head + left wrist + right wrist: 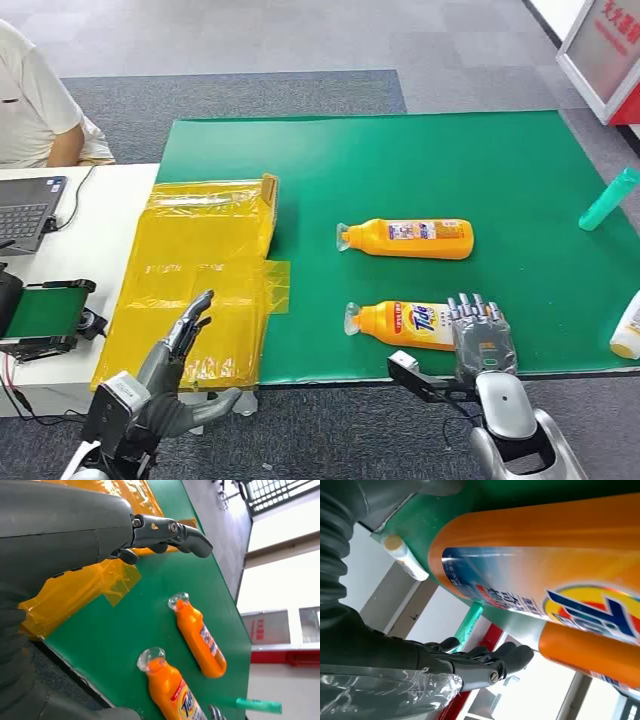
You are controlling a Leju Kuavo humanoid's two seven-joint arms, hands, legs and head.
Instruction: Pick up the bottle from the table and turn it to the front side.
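On the green worktop (528,180), the right hand (483,335) reaches the base of the near orange Tide bottle (400,322), fingers spread, grasping nothing. A second orange bottle (411,238) lies just beyond; the left hand (177,345) hovers released over yellow plastic sheeting (196,270).

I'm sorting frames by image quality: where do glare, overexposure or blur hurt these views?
Head view: even light, sharp; mild sheen on the yellow plastic sheet. Left wrist view: windows in the background blown out white, yet both orange bottles stay crisp. Right wrist view: the Tide bottle sits so close its label looks soft, with a pale glare streak; the background is washed out behind the right hand.
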